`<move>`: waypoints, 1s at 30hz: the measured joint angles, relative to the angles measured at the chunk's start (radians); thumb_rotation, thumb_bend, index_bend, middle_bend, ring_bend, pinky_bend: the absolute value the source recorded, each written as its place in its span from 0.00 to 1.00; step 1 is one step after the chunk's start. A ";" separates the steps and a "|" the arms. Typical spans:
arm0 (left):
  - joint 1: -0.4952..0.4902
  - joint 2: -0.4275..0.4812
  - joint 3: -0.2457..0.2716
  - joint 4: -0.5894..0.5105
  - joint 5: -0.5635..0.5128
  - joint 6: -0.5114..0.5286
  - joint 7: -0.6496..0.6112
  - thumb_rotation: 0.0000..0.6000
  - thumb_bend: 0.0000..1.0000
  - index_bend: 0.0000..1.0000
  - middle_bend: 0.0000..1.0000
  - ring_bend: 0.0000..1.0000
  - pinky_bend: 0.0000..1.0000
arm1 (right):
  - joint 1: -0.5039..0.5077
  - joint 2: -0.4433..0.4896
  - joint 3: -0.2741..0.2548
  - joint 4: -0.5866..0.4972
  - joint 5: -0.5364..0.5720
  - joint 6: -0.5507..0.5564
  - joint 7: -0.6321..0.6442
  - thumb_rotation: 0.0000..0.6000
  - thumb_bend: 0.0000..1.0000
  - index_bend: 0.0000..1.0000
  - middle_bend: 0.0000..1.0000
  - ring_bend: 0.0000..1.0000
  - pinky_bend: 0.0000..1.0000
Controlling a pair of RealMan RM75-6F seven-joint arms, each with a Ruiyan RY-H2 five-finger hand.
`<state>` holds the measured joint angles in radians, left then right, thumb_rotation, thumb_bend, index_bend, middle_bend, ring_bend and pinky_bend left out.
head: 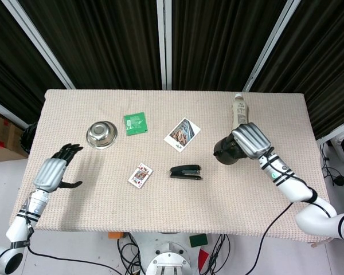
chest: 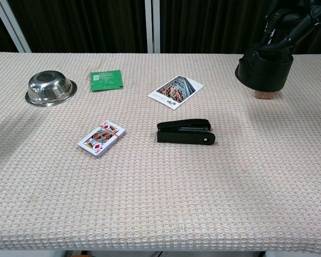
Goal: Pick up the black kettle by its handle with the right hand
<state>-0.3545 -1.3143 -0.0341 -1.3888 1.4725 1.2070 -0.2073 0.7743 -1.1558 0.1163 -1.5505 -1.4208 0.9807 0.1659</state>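
Observation:
The black kettle point(head: 225, 150) point(chest: 264, 70) hangs above the table at the right side, lifted clear of the cloth. My right hand point(head: 250, 140) point(chest: 290, 24) grips its handle from the side, fingers wrapped around it. In the chest view the fingers show at the top right corner. My left hand point(head: 53, 171) hovers over the table's left edge with its fingers spread and nothing in it.
A bottle point(head: 239, 109) lies behind the kettle. A black stapler point(head: 186, 172) point(chest: 185, 131), a card deck point(head: 140, 175) point(chest: 101, 138), a photo card point(head: 182, 134) point(chest: 175, 90), a green packet point(head: 135, 123) point(chest: 106, 80) and a steel bowl point(head: 101, 134) point(chest: 50, 89) lie on the cloth.

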 measured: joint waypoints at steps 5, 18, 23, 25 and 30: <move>-0.001 -0.002 0.001 0.002 0.000 -0.004 -0.003 1.00 0.06 0.12 0.08 0.05 0.24 | -0.003 0.003 0.008 -0.003 0.001 -0.004 -0.007 1.00 0.21 1.00 1.00 1.00 0.60; -0.006 -0.006 0.005 0.006 0.001 -0.014 -0.008 1.00 0.06 0.12 0.08 0.05 0.24 | -0.019 -0.006 0.020 0.008 -0.003 0.001 -0.017 0.94 0.19 1.00 1.00 1.00 0.61; -0.007 -0.007 0.005 0.008 0.001 -0.016 -0.008 1.00 0.06 0.12 0.08 0.05 0.24 | -0.022 -0.008 0.022 0.014 -0.009 -0.002 -0.004 0.94 0.31 1.00 1.00 1.00 0.61; -0.007 -0.008 0.005 0.008 0.001 -0.016 -0.009 1.00 0.06 0.12 0.08 0.05 0.24 | -0.023 -0.010 0.022 0.019 -0.012 -0.003 -0.003 0.94 0.34 1.00 1.00 1.00 0.61; -0.007 -0.009 0.005 0.010 0.001 -0.016 -0.011 1.00 0.06 0.12 0.08 0.05 0.24 | -0.027 -0.016 0.025 0.027 -0.012 -0.002 -0.004 0.94 0.38 1.00 1.00 1.00 0.61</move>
<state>-0.3618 -1.3230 -0.0287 -1.3784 1.4735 1.1906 -0.2184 0.7472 -1.1723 0.1411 -1.5237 -1.4331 0.9784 0.1620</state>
